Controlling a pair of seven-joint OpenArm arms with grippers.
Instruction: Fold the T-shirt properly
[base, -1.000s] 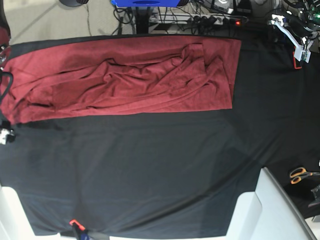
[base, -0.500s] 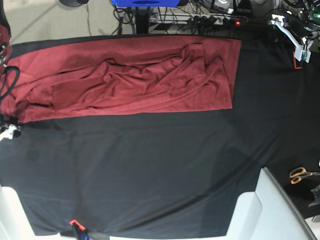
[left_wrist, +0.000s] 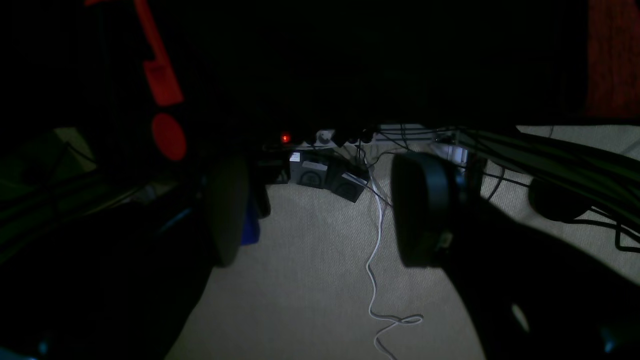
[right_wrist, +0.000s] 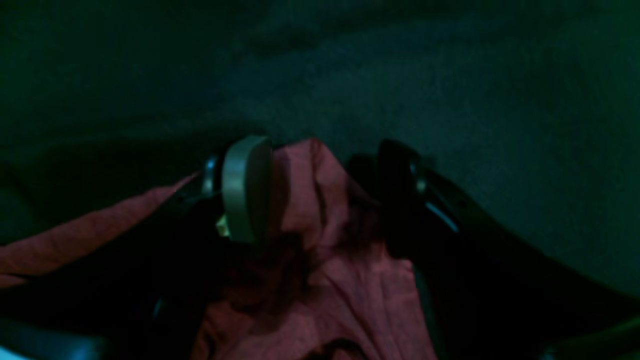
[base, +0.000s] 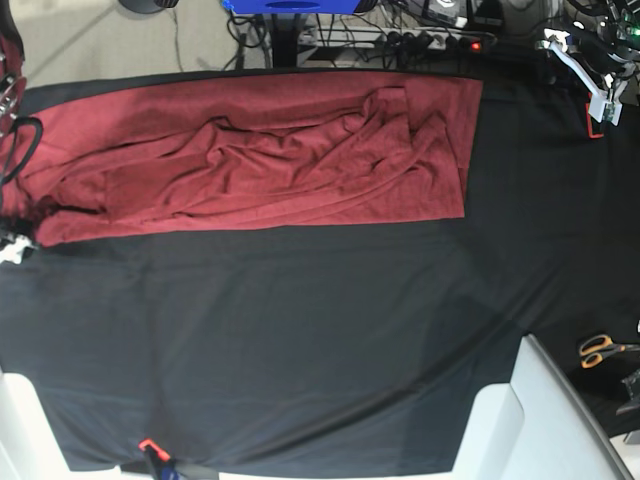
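The maroon T-shirt (base: 260, 160) lies spread and wrinkled along the far half of the black table cloth (base: 300, 340), with its straight edge to the right. At the left edge of the base view, my right gripper (base: 14, 247) is on the shirt's near-left corner. The right wrist view shows a bunched fold of the T-shirt (right_wrist: 310, 190) standing between the fingers of the right gripper (right_wrist: 320, 195). The fold touches the pale pad (right_wrist: 245, 190), and the jaws still stand apart. My left gripper (base: 592, 88) hangs open and empty at the far right, off the shirt; in its wrist view the left gripper (left_wrist: 320, 210) is over the floor.
Orange-handled scissors (base: 602, 349) lie at the right edge. A white panel (base: 545, 420) fills the near-right corner. A power strip and cables (base: 430, 40) run behind the table. An orange clip (base: 148, 446) sits at the near edge.
At the left edge, the right gripper has shifted onto the shirt's near-left corner, its jaws are still apart around the fold, and the corner has bunched slightly. The left arm has not moved.
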